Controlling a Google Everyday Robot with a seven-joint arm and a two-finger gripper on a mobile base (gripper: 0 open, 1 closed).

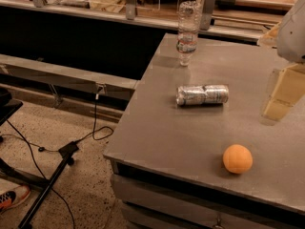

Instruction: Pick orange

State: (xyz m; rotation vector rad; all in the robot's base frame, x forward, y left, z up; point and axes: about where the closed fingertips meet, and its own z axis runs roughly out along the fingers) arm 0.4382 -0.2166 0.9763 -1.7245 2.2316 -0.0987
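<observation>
The orange (237,159) is a small round matte fruit lying on the grey table (157,142) near its front edge, right of the middle. My gripper (280,99) hangs at the right edge of the view, above the table, behind the orange and to its right, and apart from it. Nothing shows in the gripper.
A crushed silver can (202,94) lies on its side in the middle of the table, behind the orange. An upside-down clear plastic bottle (188,30) stands near the far edge. Left of the table are a drop to the floor, cables (95,128) and a stand leg (45,185).
</observation>
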